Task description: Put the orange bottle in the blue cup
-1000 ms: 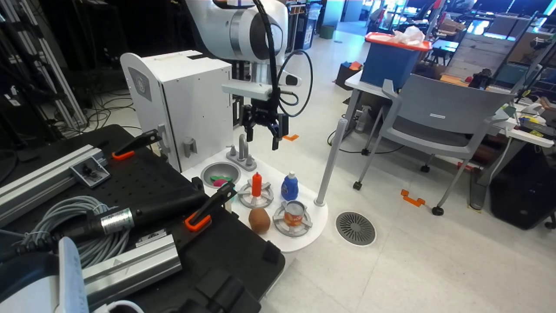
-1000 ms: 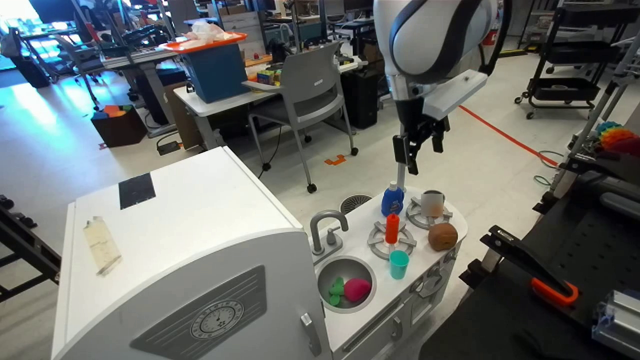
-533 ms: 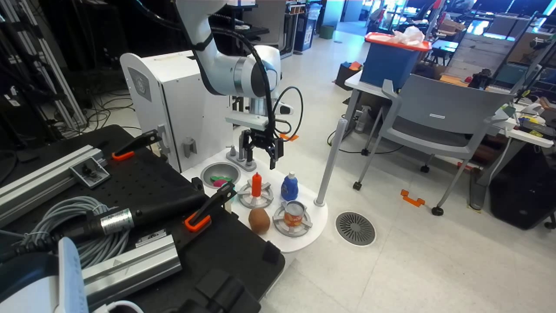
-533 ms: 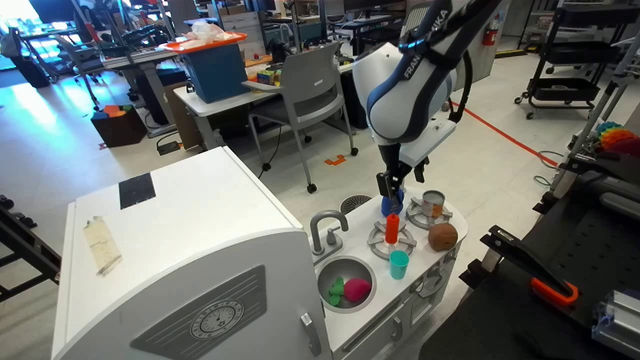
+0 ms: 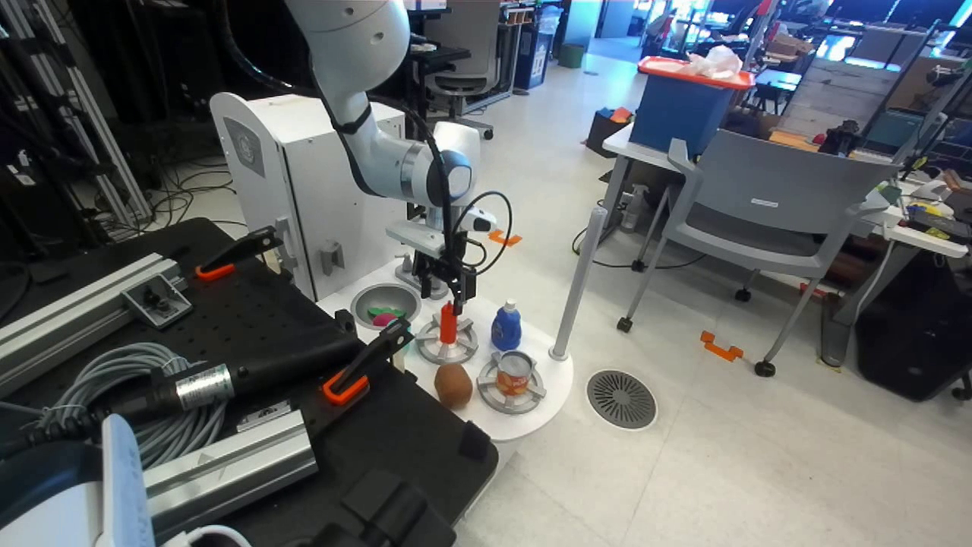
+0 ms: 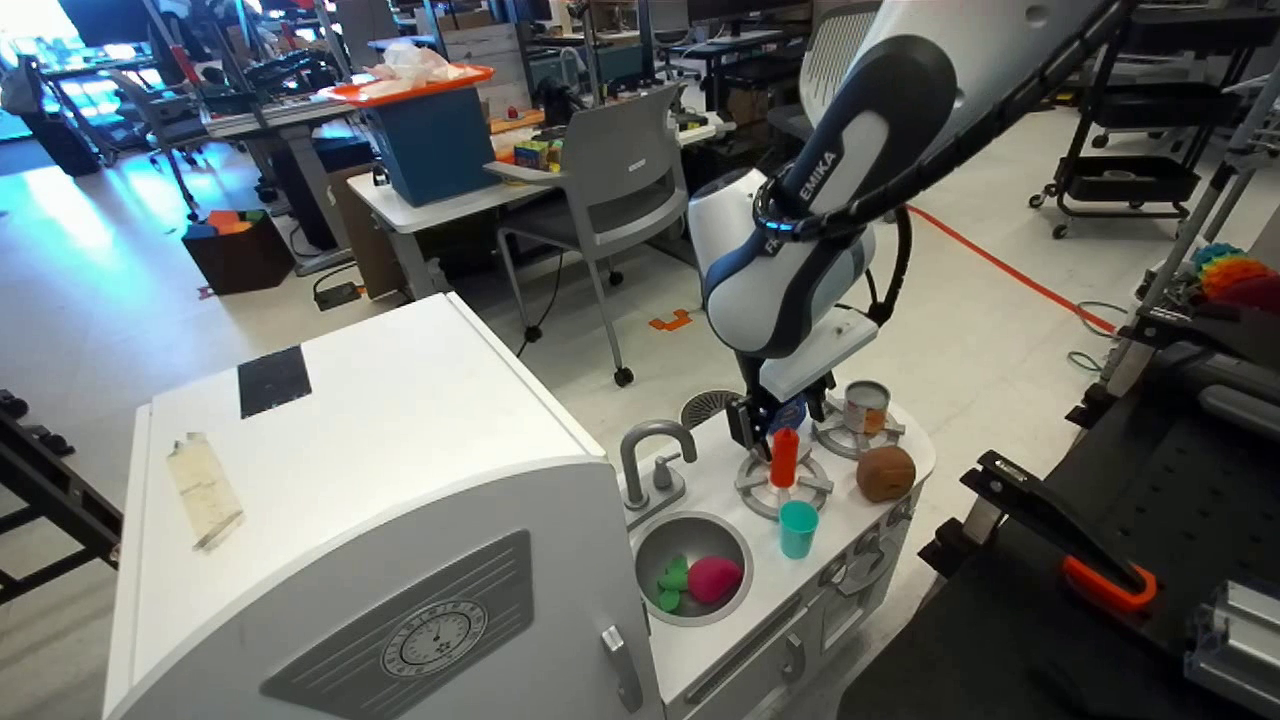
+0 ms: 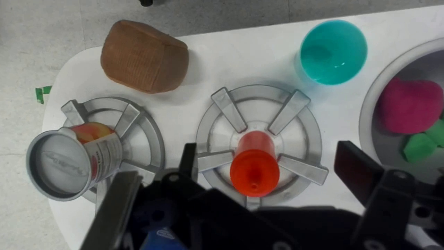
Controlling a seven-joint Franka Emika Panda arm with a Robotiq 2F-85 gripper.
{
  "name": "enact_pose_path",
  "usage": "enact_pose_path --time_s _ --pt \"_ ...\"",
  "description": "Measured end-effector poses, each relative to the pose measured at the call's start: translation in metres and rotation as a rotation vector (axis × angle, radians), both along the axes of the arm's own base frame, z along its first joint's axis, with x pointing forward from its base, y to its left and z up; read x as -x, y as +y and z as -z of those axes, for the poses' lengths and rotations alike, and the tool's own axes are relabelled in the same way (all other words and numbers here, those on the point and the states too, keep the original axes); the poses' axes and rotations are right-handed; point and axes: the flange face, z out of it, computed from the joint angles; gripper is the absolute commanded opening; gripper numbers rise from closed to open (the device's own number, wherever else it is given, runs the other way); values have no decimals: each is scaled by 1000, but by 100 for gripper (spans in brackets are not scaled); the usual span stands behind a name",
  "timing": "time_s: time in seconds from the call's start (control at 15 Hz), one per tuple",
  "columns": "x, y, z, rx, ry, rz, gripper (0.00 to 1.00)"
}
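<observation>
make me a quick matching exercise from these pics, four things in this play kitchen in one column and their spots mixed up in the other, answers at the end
Things
1. tin can
2. turquoise cup
3. pink and green thing
4. orange bottle

Spots
A. in the sink
B. on the sink-side burner
C. on the end burner, the one away from the sink
D. on the counter, off the burners

Pairs: 1-C, 2-D, 3-A, 4-B
</observation>
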Motion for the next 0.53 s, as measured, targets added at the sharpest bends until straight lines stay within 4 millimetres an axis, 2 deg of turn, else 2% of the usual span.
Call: enact_pose_path --time_s 0.33,0.53 --pt "3 11 37 37 -14 11 100" --pt "-4 21 39 63 -43 -1 100"
